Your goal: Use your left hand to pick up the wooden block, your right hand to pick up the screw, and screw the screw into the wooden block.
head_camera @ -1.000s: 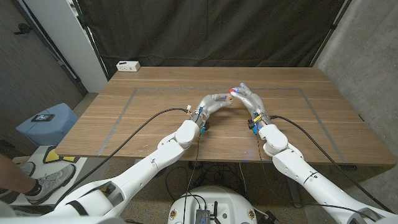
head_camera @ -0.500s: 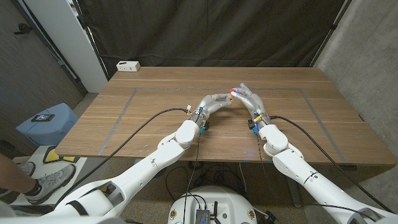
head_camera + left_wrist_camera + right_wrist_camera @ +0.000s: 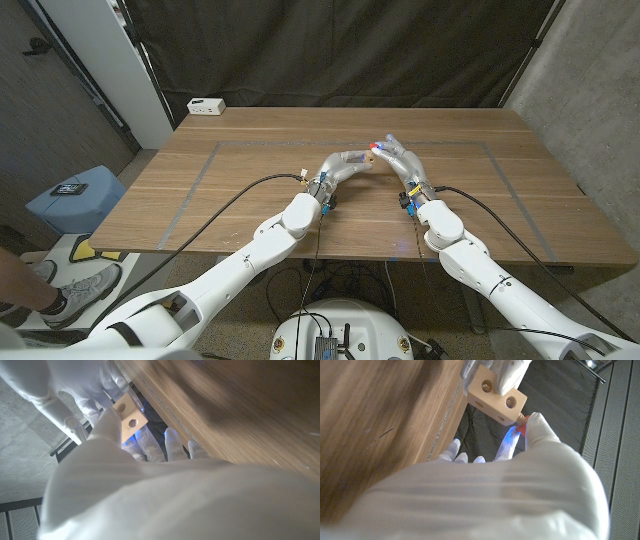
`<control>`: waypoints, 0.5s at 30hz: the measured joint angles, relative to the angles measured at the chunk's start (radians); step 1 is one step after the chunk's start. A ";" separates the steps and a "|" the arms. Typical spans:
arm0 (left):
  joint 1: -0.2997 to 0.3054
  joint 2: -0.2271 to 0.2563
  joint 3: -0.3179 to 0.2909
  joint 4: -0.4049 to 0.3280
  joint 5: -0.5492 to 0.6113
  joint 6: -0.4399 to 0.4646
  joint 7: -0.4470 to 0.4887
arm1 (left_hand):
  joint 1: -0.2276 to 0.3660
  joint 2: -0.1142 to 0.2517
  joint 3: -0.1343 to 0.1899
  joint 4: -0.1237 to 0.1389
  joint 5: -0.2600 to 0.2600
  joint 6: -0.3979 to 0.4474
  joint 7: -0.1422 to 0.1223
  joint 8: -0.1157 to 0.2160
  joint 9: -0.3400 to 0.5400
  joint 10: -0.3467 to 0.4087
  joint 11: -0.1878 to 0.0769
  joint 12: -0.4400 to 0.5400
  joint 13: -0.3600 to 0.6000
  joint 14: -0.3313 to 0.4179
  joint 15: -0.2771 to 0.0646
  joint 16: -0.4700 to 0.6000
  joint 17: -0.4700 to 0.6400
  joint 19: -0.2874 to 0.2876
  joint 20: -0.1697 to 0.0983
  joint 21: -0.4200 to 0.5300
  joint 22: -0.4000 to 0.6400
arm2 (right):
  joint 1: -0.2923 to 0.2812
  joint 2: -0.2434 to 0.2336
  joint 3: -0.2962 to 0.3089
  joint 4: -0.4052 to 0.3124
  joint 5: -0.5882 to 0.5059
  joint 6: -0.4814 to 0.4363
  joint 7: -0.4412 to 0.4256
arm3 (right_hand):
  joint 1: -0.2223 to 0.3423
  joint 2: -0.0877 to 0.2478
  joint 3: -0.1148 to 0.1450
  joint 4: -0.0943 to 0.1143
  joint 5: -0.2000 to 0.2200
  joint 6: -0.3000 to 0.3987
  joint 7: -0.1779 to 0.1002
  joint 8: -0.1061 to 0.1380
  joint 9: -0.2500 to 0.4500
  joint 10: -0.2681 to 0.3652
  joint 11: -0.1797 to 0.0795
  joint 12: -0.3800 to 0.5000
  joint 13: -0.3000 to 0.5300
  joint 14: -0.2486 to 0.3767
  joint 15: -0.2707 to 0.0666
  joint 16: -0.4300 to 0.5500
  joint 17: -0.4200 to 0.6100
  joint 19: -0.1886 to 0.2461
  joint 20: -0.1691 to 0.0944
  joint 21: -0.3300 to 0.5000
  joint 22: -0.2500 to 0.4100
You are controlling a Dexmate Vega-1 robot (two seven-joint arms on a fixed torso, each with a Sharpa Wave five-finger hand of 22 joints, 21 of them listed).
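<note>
Overhead, wooden tabletop before a black curtain, left hand gripping the wooden block above mid-table, right hand fingers pinching the screw at the block's end.

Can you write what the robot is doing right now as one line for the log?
step: screwing | left hand holds wooden block above table | right hand pinches screw at block's end | screw partly in

two glossy white arms with rounded joint shells, black cables running along each forearm, small blue and yellow fittings at the wrists, and each hand sheathed in a pale whitish-grey glove.
</note>
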State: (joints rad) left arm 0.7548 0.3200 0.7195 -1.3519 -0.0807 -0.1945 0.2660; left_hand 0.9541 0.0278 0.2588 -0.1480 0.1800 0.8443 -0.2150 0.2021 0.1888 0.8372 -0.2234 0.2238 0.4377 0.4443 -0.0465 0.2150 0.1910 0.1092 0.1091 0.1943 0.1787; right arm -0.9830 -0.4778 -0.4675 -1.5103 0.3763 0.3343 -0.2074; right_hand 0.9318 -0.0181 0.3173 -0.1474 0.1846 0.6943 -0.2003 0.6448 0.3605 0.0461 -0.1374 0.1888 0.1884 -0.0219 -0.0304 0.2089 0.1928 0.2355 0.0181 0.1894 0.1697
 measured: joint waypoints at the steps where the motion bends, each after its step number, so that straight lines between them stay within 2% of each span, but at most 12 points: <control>1: 0.000 0.000 0.000 0.000 0.000 0.000 0.000 | 0.000 0.000 0.000 0.000 0.000 -0.001 -0.001 -0.003 0.000 0.000 0.000 0.000 0.000 0.000 0.000 0.000 0.000 0.000 0.000 0.000 0.000 | 0.000 -0.001 0.000 0.000 0.000 0.000 0.000 | 0.000 0.000 0.000 0.000 0.000 0.000 0.000 -0.004 0.000 0.000 0.000 0.000 0.000 0.000 0.000 0.000 0.000 0.000 0.000 0.000 0.000; 12: 0.000 0.000 0.000 0.000 -0.001 -0.001 0.002 | 0.007 0.004 0.000 0.000 0.000 -0.003 0.000 -0.006 0.000 -0.002 0.002 0.000 0.001 0.000 0.000 0.000 0.000 0.000 0.000 0.000 0.000 | 0.000 -0.005 -0.002 -0.001 -0.004 0.001 0.007 | 0.000 0.000 -0.004 -0.004 0.000 -0.014 -0.003 -0.007 -0.006 -0.011 0.010 0.000 0.000 -0.005 -0.005 0.000 0.000 0.000 0.000 0.000 0.000; 15: 0.002 0.000 0.000 -0.001 0.000 -0.001 0.004 | 0.007 0.004 0.000 0.000 0.000 -0.003 0.000 -0.002 0.000 -0.002 0.002 0.000 0.005 0.000 0.000 0.000 0.000 0.000 0.000 0.000 0.000 | 0.000 -0.007 -0.002 -0.002 -0.006 0.003 0.009 | 0.000 0.000 -0.004 -0.004 0.000 -0.016 -0.006 -0.014 -0.008 -0.014 0.007 0.000 0.000 -0.005 -0.005 0.000 0.000 0.000 0.000 0.000 0.000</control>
State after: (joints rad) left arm 0.7563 0.3197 0.7196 -1.3532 -0.0806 -0.1953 0.2697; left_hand 0.9607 0.0317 0.2587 -0.1480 0.1800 0.8410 -0.2148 0.1999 0.1883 0.8353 -0.2215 0.2236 0.4425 0.4443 -0.0465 0.2150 0.1910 0.1092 0.1091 0.1943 0.1787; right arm -0.9828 -0.4844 -0.4693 -1.5119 0.3707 0.3370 -0.1985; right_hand 0.9318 -0.0181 0.3133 -0.1513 0.1847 0.6778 -0.2059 0.6304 0.3523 0.0317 -0.1303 0.1887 0.1883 -0.0273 -0.0358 0.2089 0.1928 0.2352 0.0184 0.1894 0.1697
